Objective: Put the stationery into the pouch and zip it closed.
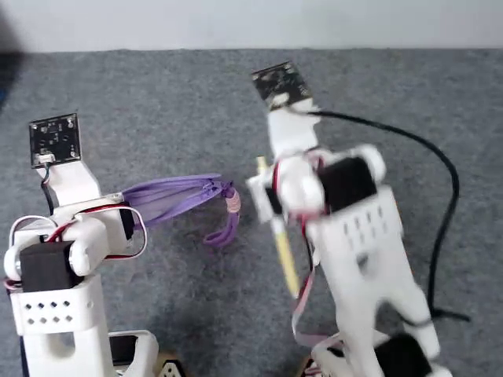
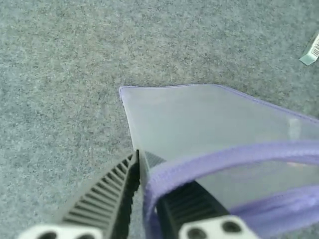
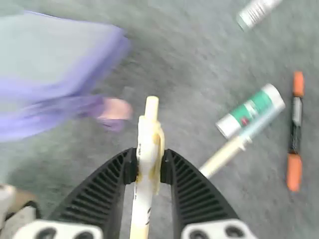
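The purple-trimmed translucent pouch (image 1: 177,196) hangs above the grey table, and my left gripper (image 2: 142,164) is shut on its zipper edge (image 2: 199,164). Its pink zipper pull (image 1: 233,202) dangles at the end facing the other arm. My right gripper (image 3: 148,164) is shut on a cream pen (image 3: 147,144), and the pen points past the pouch (image 3: 50,74) and the pink pull (image 3: 115,108), not at them. From above, this pen (image 1: 283,247) sits just right of the pouch's end. On the table below lie a green-and-white glue stick (image 3: 250,110), an orange marker (image 3: 296,130) and another cream pen (image 3: 224,155).
A white tube-like item (image 3: 256,11) lies farther off on the carpet, and a white labelled object (image 2: 310,50) shows beyond the pouch. A black cable (image 1: 440,196) loops to the right of the right arm. Grey carpet (image 1: 157,102) covers the table.
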Controlling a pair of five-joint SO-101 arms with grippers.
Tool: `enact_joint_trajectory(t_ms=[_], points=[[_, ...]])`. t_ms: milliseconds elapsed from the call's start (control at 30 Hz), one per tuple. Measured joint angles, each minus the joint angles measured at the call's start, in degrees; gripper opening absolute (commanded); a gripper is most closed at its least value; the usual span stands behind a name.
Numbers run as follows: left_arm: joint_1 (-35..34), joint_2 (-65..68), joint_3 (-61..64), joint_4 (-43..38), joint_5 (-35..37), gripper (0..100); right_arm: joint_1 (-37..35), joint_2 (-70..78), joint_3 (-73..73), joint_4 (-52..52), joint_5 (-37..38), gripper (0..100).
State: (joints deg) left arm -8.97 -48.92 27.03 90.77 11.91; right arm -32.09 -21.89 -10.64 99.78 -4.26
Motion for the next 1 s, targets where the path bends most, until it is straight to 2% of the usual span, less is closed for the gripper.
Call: enact_joint_trajectory(t_ms=[133,233,467,767,1000], points=[[-0.09,0.0,0.0,0.0,0.18,1,-7.91,-6.86,0.97,-8.18,-0.35,0.8],[0.0,0.09,0.0,0.0,0.18,1,-10.64,-8.18,3.25,-16.09,-0.35,0.8],[0.0,0.09,0.0,0.0,0.18,1,-14.33,-8.18,6.86,-33.05,-0.35,0.8],[0.0,0.09,0.0,0.0,0.18,1,-18.9,-8.18,6.86,-49.14,-0.35,0.8],[0.0,0.09,0.0,0.0,0.18,1,-19.08,-8.44,11.87,-62.77,7.3,0.8]])
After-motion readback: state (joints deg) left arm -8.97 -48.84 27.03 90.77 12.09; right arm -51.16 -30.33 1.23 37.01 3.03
